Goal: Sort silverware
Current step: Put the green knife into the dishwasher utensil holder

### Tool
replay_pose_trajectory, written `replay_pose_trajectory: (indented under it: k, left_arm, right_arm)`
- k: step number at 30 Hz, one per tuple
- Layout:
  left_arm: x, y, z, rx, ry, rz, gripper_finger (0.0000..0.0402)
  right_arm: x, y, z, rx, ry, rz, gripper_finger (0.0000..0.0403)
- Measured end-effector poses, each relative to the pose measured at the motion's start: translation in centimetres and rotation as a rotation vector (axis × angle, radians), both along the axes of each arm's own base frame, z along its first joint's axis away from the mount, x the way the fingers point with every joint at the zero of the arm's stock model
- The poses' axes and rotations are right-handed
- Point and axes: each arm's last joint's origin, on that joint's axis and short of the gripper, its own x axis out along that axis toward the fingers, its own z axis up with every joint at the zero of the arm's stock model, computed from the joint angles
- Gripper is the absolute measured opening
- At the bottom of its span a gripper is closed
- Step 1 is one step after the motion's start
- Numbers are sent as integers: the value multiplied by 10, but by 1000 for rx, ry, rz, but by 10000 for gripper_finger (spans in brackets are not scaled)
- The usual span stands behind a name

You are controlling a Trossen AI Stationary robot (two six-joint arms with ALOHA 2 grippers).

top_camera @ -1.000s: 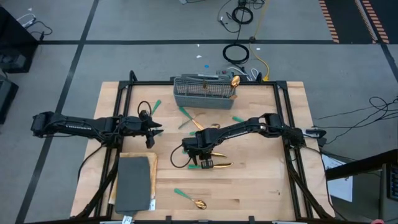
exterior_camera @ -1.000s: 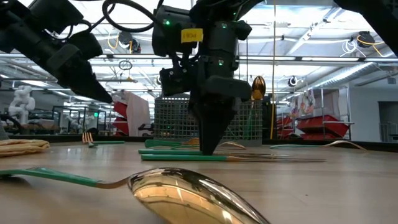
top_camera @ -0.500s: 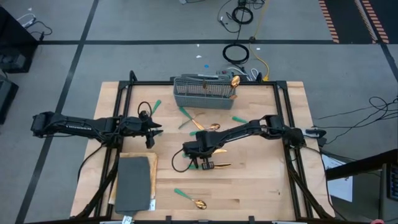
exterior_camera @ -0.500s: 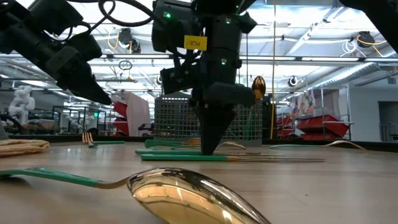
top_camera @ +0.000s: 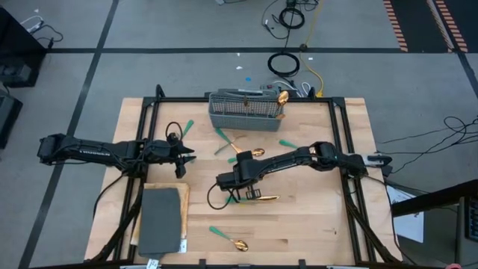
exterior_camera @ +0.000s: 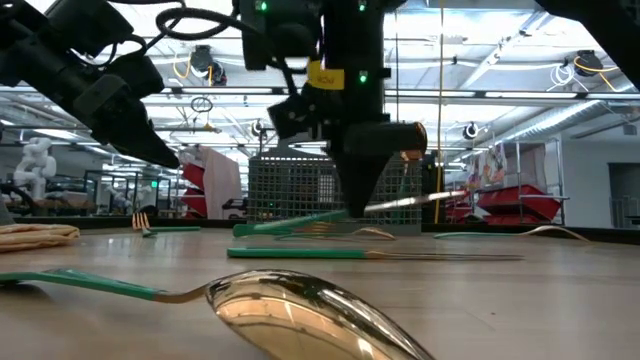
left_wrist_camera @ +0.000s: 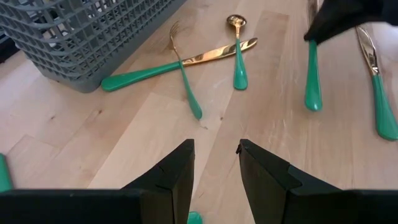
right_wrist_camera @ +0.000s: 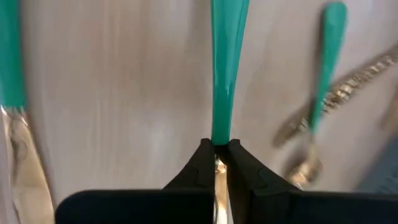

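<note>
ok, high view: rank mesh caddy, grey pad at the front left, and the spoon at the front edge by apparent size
1. grey pad, largest.
2. mesh caddy, clearly smaller in footprint.
3. spoon, smallest by far.
The camera looks straight down, so nearness hardly skews this.

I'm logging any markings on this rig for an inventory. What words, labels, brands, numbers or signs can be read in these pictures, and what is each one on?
Nothing can be read here.
yellow sticker on the right arm above the right gripper: dark marks, too small and blurred to read.
silverware: no markings show.
grey mesh caddy: no label shows.
room behind the table: red shapes and fixtures, no readable sign.
</note>
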Motion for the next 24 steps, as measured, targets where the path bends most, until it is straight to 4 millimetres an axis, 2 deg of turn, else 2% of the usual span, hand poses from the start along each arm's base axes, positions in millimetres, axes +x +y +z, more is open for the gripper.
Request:
replay_pose_trajectory:
  k: [6, 10, 14, 18, 21, 24]
  left_arm:
    - [0, 0, 0, 0, 0, 0, 132]
    - [0, 0, 0, 0, 0, 0, 132]
    - [0, 0, 0, 0, 0, 0, 132]
    - [0, 0, 0, 0, -3, 0, 132]
    - [0, 0, 0, 0, -3, 0, 132]
    - [0, 0, 0, 0, -4, 0, 132]
  right_arm:
    - [-4, -2, 29, -210, 32, 31, 0]
    - [-6, -16, 58, -356, 41, 29, 0]
    - [-2, -30, 87, -472, -25, 65, 0]
    - [0, -54, 105, -584, -26, 85, 0]
    - [1, -79, 109, -616, 22, 92, 0]
    - [-1, -103, 112, -736, 97, 102, 0]
